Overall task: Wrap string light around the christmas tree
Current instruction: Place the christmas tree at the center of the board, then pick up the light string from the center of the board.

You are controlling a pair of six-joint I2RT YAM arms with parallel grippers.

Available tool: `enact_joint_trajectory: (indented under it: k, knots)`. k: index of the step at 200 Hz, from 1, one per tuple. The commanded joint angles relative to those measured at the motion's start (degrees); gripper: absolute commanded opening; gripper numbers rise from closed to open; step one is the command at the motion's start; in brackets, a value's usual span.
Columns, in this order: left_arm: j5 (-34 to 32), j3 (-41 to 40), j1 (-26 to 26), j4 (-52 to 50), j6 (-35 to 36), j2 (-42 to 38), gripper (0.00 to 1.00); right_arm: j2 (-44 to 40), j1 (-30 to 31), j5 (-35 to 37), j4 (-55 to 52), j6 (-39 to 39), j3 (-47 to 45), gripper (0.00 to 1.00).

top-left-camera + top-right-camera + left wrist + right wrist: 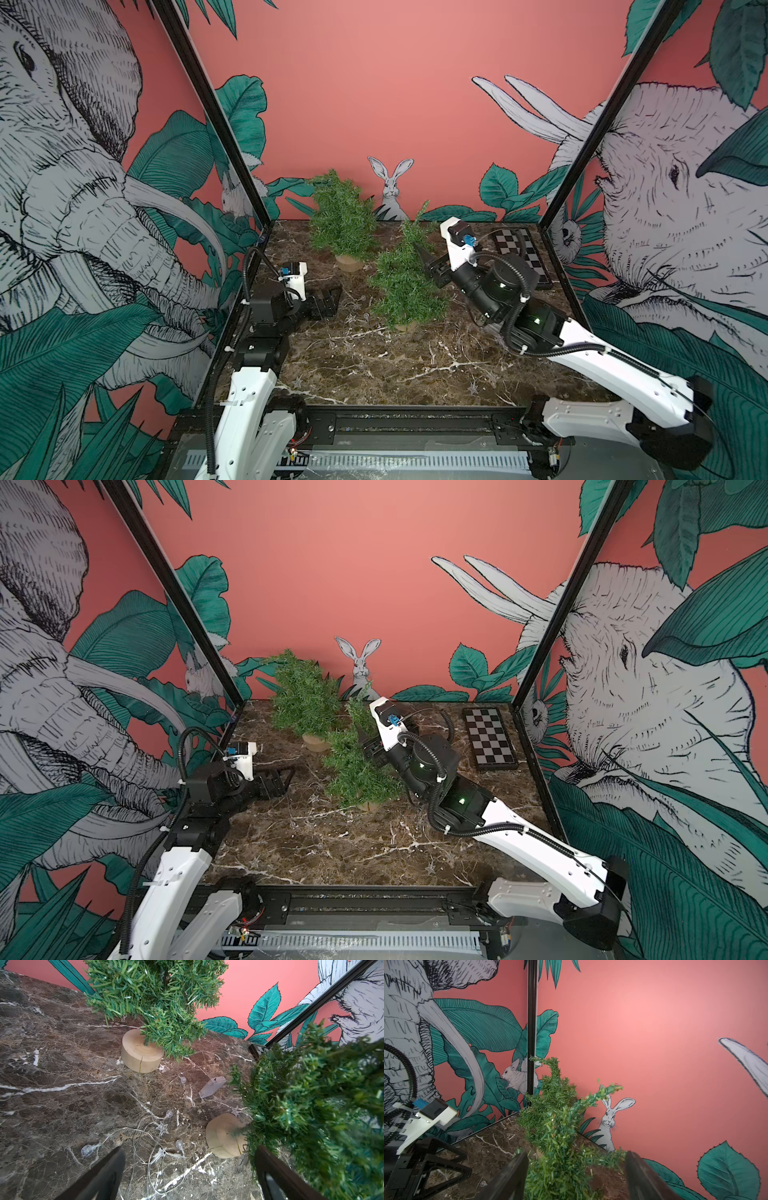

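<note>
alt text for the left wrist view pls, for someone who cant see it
A clear string light with star and ball bulbs lies tangled on the marble table. It lies between the far Christmas tree and the near Christmas tree, with the open left gripper pointed at it.

You get both top views from high at the front, facing the back wall [374,104] over the whole table [374,365]; wrist views sit close, sharing the near tree [311,1095].
</note>
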Motion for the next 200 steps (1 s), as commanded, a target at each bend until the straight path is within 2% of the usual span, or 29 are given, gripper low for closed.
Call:
enact_joint_trajectory:
  k: [1,11,36,52,68,95,123,142,169,200]
  knots:
    - [-0.03,1.27,-0.01,-0.45,-0.04,-0.22,0.98,-4.53,0.27,4.89,-8.77,0.14,3.39,0.78]
    - [-0.10,1.27,-0.09,-0.45,-0.04,-0.31,0.98,-6.18,0.20,8.08,-13.28,0.80,4.72,0.79]
    - [-0.36,1.26,-0.06,-0.63,-0.06,-0.17,0.98,-10.13,-0.16,21.24,-21.83,2.72,3.27,0.79]
    - [-0.45,1.26,-0.06,-0.73,-0.21,0.08,0.99,-11.65,-3.04,23.70,-27.54,6.39,0.06,0.79]
    - [-0.32,1.55,-0.04,-1.11,-0.22,0.42,0.98,-11.97,-9.77,19.32,-35.22,14.37,-1.74,0.79]
    - [-0.36,1.70,-0.05,-1.68,-0.26,0.63,0.98,-10.12,-23.16,7.09,-42.35,24.23,-7.25,0.77]
    - [-0.51,1.70,0.00,-1.86,-0.33,0.52,0.98,-5.65,-34.99,-4.29,-44.55,34.84,-13.79,0.67]
    - [-0.47,1.79,-0.04,-2.21,-0.39,0.69,0.98,-4.48,-39.30,-6.09,-42.91,43.06,-20.15,0.54]
    - [-0.36,1.89,-0.04,-2.18,-0.48,0.79,0.98,-4.12,-42.96,-9.00,-36.76,49.89,-28.47,0.49]
    - [-0.36,1.80,0.00,-2.22,-0.56,0.90,0.98,-0.32,-46.81,-9.45,-32.28,54.12,-32.98,0.41]
